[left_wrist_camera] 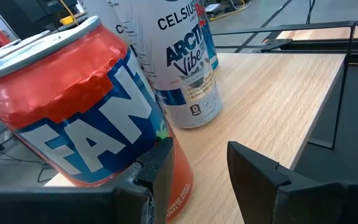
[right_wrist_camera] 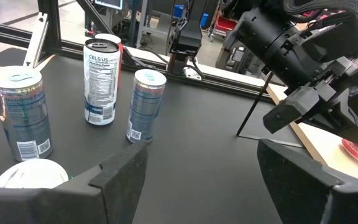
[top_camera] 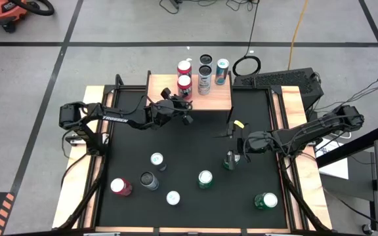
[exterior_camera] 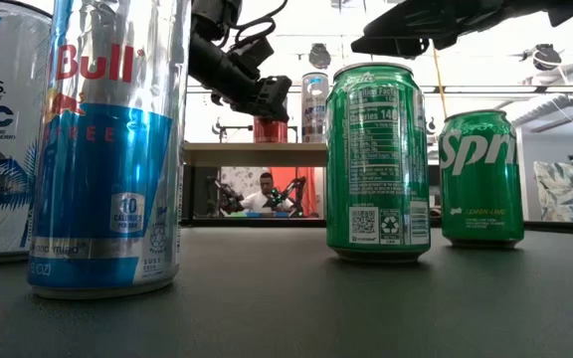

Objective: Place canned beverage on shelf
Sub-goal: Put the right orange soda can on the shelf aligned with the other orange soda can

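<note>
Five cans stood on the shelf (top_camera: 212, 98), the light-wood board at the far edge of the black table (top_camera: 189, 157). The left gripper (top_camera: 184, 107) hung at the shelf's front edge, its fingers (left_wrist_camera: 253, 165) parted and holding nothing, with the red Fanta can (left_wrist_camera: 86, 112) standing on the wood just beside one finger, seemingly freed. The main risk looked to be the withdrawal: a sideways drift would let that finger clip the Fanta can and tip it off the front edge or into the Celsius can (left_wrist_camera: 182, 68) close behind it. The right gripper (top_camera: 236, 156) hovered over the table well in front of the shelf, jaws wide and empty, above a green can (top_camera: 230, 160); dropping off-centre could knock it over. More cans (top_camera: 148, 180) stood scattered across the matte table, well clear of the shelf. Beyond the shelf lay grey taped floor, cables and an orange shop vacuum (top_camera: 8, 12).
</note>
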Controlling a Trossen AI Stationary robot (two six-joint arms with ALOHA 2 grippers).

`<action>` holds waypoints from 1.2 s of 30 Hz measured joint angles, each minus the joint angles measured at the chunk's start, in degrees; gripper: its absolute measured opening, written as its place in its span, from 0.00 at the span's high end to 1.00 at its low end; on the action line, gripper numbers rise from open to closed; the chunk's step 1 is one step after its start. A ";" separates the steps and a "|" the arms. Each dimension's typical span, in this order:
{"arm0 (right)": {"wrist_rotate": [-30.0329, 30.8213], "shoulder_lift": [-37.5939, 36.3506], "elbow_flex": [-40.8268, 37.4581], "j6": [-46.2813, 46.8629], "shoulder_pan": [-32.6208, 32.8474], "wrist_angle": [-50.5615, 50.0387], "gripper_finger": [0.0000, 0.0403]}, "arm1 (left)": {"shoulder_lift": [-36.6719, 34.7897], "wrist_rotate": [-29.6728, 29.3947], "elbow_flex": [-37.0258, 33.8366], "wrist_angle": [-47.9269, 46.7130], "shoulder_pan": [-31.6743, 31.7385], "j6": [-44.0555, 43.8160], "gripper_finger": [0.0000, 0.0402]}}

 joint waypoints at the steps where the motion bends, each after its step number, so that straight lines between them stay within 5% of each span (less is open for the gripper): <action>1: -0.01 0.02 0.00 0.00 0.00 0.00 0.30 | 0.00 0.00 0.00 0.00 -0.01 0.13 0.63; 36: -0.03 0.02 0.01 0.70 0.00 -0.47 0.30 | -0.31 -0.01 0.00 0.09 -1.34 0.98 0.63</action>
